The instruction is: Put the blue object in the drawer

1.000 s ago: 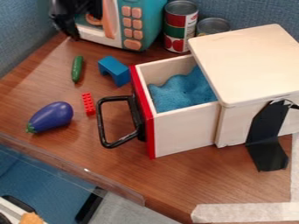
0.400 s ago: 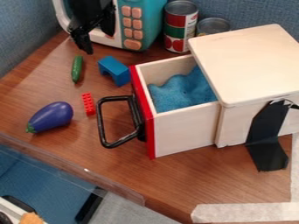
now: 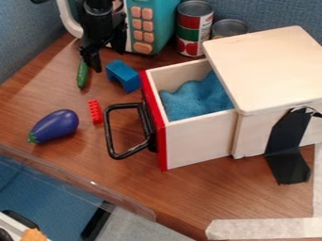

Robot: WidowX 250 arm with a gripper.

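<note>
Camera view. One black robot gripper [image 3: 108, 59], at the far left, in front of the toy microwave — released, its two fingers apart, the left one hanging beside the far end of the cucumber.

One blue block [image 3: 124, 76], arch-shaped, the task's piece: on the table [image 3: 189, 193], outside the drawer, just left of its far corner.

One wooden drawer [image 3: 198, 141], pulled out leftward from one wooden cabinet [image 3: 270, 66], with one red front panel [image 3: 163, 146] and one black loop handle [image 3: 109, 134] projecting left. Inside it, one blue soft-looking lump [image 3: 195, 101].

One green toy cucumber [image 3: 82, 77], left of the block, lying lengthwise from far to near.

One small red studded brick [image 3: 95, 112], between the drawer's handle and the eggplant, nearer than the block.

One purple toy eggplant [image 3: 55, 126], left of the brick, its green end toward the near left.

One teal toy microwave [image 3: 166, 26], far left, with orange buttons.

Two cans [image 3: 194, 28], far side, right of the microwave: the left one taller in view, the right one partly behind the cabinet.

One black tape piece [image 3: 283, 150], on the cabinet's near side and running onto the table.

Two pale tape strips [image 3: 264, 229] — one along the near right, one at the right edge.
</note>
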